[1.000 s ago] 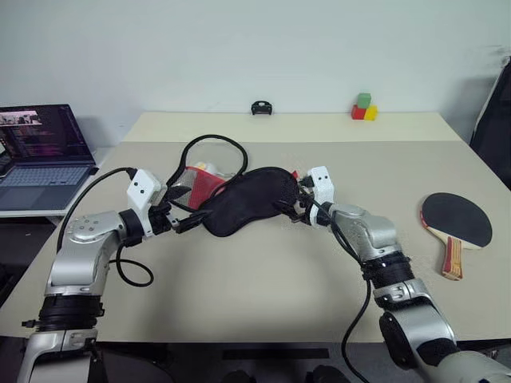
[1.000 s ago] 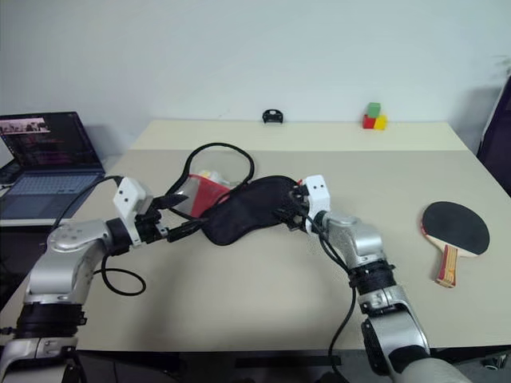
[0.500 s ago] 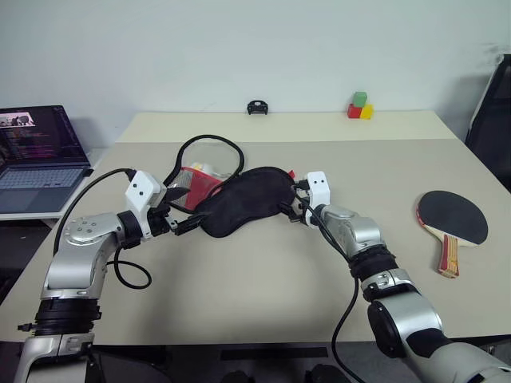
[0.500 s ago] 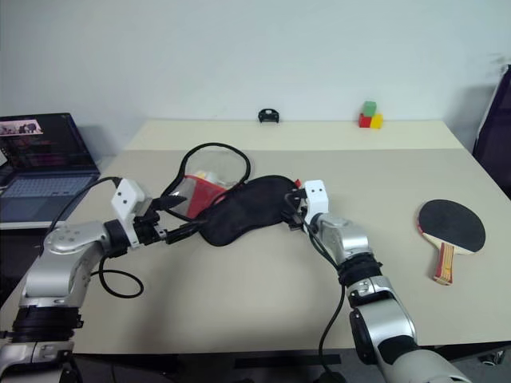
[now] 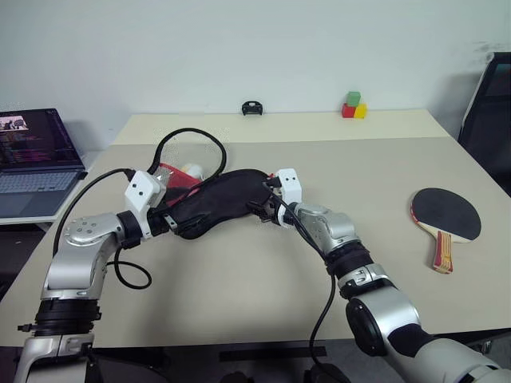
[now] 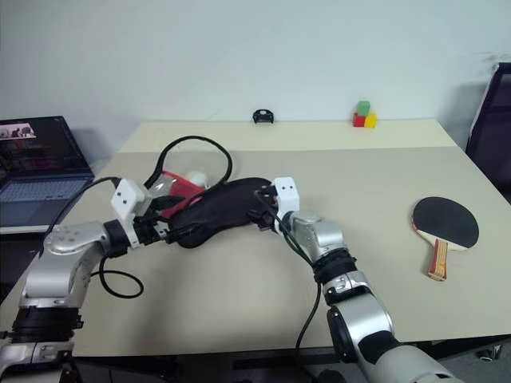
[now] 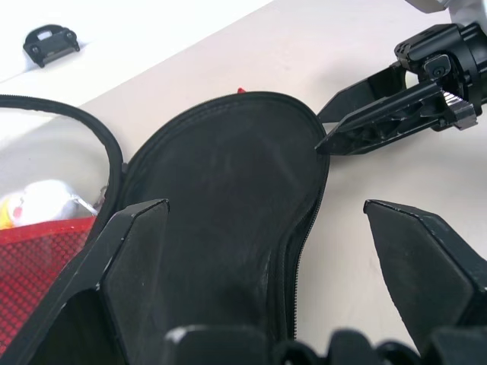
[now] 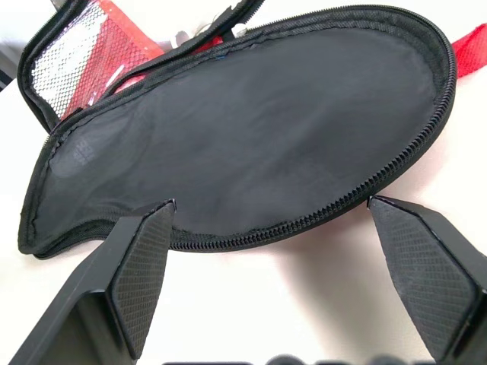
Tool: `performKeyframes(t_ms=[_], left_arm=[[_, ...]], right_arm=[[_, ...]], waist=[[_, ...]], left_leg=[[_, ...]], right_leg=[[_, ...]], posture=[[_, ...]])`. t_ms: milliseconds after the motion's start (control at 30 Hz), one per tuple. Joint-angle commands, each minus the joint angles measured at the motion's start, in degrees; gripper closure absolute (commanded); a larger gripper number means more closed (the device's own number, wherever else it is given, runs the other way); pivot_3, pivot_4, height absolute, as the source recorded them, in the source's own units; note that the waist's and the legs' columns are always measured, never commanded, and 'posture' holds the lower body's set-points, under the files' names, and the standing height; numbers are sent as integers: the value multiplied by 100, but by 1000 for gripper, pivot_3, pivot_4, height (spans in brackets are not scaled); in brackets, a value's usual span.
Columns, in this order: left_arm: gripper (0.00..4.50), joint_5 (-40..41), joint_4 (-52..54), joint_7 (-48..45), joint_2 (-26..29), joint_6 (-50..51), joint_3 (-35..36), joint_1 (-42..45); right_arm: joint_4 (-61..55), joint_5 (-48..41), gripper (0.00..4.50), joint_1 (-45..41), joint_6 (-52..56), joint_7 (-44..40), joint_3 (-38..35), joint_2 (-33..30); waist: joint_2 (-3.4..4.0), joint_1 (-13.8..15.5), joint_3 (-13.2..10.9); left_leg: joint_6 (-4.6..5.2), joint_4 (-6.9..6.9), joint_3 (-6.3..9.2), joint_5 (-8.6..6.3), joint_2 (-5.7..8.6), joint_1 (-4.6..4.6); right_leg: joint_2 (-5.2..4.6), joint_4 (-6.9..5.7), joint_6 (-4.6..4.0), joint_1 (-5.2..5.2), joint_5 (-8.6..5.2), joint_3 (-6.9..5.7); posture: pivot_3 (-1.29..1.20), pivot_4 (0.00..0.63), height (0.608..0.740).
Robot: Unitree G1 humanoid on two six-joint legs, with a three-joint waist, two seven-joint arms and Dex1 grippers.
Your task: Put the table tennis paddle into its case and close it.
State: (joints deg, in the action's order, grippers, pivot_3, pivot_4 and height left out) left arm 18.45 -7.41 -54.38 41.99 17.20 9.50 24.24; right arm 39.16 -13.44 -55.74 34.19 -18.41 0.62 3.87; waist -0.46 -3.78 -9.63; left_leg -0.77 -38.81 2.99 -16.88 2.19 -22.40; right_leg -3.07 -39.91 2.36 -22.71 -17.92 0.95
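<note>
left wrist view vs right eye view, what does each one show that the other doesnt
Left wrist view alone: a close look at the zip running along the case edge.

Right eye view alone: the table tennis paddle lying on the table far to the right, the laptop, and the colored blocks.

Both: the case, the open right gripper near its edge, and the small black object at the back.

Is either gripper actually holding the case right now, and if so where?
Neither. Both the left gripper and the right gripper stand open at the case, fingers on either side of it, not clamped. The paddle lies apart, untouched.
</note>
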Motion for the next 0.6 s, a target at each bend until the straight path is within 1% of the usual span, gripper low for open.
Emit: performKeyframes(t_ms=[33, 167, 233, 300, 467, 567, 600], left_arm=[[0, 117, 188, 59, 94, -75, 243, -13], [0, 124, 196, 73, 93, -86, 241, -39], [0, 127, 173, 84, 95, -93, 240, -29], [0, 130, 144, 90, 95, -108, 233, -16], [0, 114, 71, 96, 89, -155, 187, 21], [0, 110, 44, 83, 108, -171, 187, 12], [0, 108, 38, 81, 118, -177, 196, -3]], right_arm=[[-89, 121, 91, -60, -103, 17, 63, 37], [-86, 326, 91, -16, -268, 92, 161, 16], [-15, 499, 465, -2, -366, 220, 227, -2], [73, 603, 1051, 20, -392, 402, 217, 32], [194, 642, 2916, 32, -294, 516, 202, 196], [145, 642, 3942, 47, -323, 526, 155, 215], [127, 619, 4365, 50, -304, 529, 111, 211]], waist=[[0, 0, 0], [0, -1, 0], [-1, -1, 0], [-3, -3, 2], [-6, -55, 4], [-7, -98, 4], [-8, -102, 5]], left_leg=[[-2, 0, 1, 1, 0, 0], [-4, 0, 0, 2, 0, -1], [-5, 0, 0, 3, 0, -8], [-8, 0, 0, 5, 0, -17], [-17, -1, -1, 12, 0, -39], [-17, -1, -1, 12, 0, -40], [-16, -1, -1, 12, 0, -39]], right_leg=[[0, -1, 0, -2, 0, -1], [0, -6, 0, -7, 0, 0], [0, -6, 0, -15, 0, 0], [0, -8, 0, -25, 0, 1], [0, -15, -1, -50, 0, 1], [0, -15, -1, -50, 0, 0], [0, -15, -1, -50, 0, 1]], posture=[[0, 150, 740], [0, 150, 740], [0, 150, 740], [0, 150, 740], [0, 150, 740], [0, 150, 740], [0, 150, 740]])
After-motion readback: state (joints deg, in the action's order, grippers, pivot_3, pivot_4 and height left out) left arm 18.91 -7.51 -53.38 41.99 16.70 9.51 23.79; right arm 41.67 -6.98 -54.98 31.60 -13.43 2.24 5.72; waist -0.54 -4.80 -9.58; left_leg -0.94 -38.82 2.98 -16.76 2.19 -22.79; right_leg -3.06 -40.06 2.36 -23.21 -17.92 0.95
